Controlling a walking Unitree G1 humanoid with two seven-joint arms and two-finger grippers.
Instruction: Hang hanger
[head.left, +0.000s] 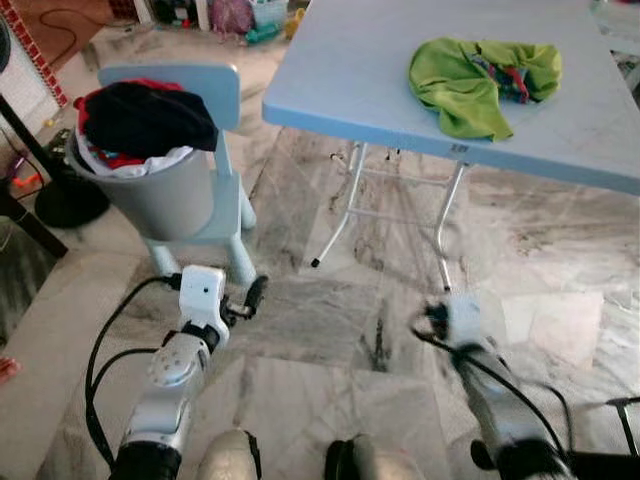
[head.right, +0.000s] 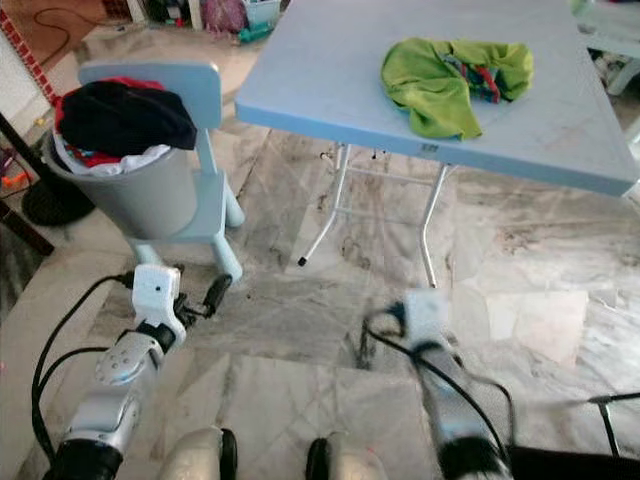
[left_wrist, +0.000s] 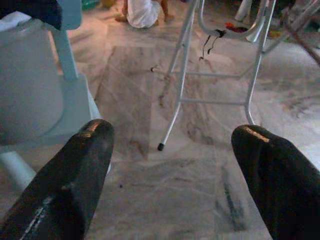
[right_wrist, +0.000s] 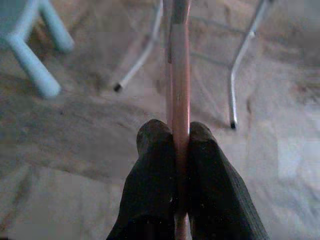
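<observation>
Pinching a thin pinkish-red hanger bar (right_wrist: 180, 75) between its two black fingers (right_wrist: 155, 165), the right gripper (right_wrist: 179, 131) has its jaws pressed tight against either side of the bar, which runs straight up the middle of the right wrist view and out past the top edge; its shape beyond that bar cannot be made out. In the head views the right arm (head.left: 480, 370) reaches forward at lower right of the frame, blurred, low over the grey veined marble floor (head.left: 330, 310). At lower left the silver left arm (head.left: 180, 380) is bent forward with its white wrist block raised, and the left gripper (left_wrist: 172, 145) holds nothing, its two black fingers (left_wrist: 82, 170) spread wide apart over bare floor. Ahead, filling the upper right of the frame, stands a pale blue folding table (head.left: 370, 70) on thin white metal legs (head.left: 340, 215), with a crumpled lime-green garment (head.left: 470, 85) lying on its top. At upper left a small light blue plastic chair (head.left: 215, 180) carries a grey round laundry basket (head.left: 165, 190) heaped with dark, red and white clothes (head.left: 140, 120). A black stand base (head.left: 70, 200) sits at the left edge, just beside the basket.
</observation>
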